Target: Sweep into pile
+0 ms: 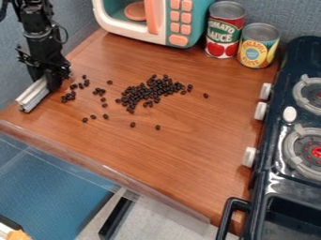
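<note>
1. Subject. The heap [149, 92] of dark beans serves as the landmark. It lies loosely spread on the wooden counter [182, 154], with stray beans [68, 96] scattered mainly to its left and below it, and one lone bean [205, 95] to its right.

2. Principal hazard. Sweeping toward the heap could push the left-hand strays past it, the likely cause being too long or too fast a stroke; the beans look small and apt to roll.

3. Secondary hazards. A scraper held tilted or above the wood might ride over beans. Whether its lower edge touches the counter cannot be told. A stroke angled below the heap could miss the lower strays or send them toward the clear guard [103, 161]. Pressing hard off-centre might twist the tool in the grasp.

4. Tool and grasp. The gripper [46, 80] stands well to the left of the heap, pointing down. Its fingers are closed on the pale scraper [34, 94], parted only about as far as the tool's thickness.

5. Relation of beans to fingers. No bean is seen between the fingers. The nearest strays lie just beside them, on the side facing the heap; the heap itself lies farther off in that direction.
</note>
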You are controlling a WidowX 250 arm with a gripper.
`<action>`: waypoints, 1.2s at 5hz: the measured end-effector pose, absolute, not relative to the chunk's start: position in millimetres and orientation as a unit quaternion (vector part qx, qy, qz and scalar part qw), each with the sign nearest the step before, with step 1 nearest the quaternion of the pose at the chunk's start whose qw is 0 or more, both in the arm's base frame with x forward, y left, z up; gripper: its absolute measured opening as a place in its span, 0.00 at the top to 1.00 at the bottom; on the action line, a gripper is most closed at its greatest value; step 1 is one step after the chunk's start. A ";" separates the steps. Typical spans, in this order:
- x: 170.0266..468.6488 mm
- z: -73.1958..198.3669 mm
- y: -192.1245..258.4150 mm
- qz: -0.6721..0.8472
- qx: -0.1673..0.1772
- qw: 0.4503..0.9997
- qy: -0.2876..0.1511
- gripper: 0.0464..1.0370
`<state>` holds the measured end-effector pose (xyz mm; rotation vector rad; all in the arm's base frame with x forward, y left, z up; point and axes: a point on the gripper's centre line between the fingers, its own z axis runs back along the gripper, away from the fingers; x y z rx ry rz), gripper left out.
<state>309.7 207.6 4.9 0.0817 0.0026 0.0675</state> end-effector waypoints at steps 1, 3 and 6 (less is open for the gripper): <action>308.2 4.5 195.5 0.045 0.027 0.999 -0.007 0.66; 311.0 4.2 155.6 0.037 0.031 0.999 -0.020 0.66; 324.0 0.2 91.5 -0.008 0.030 0.998 -0.052 0.66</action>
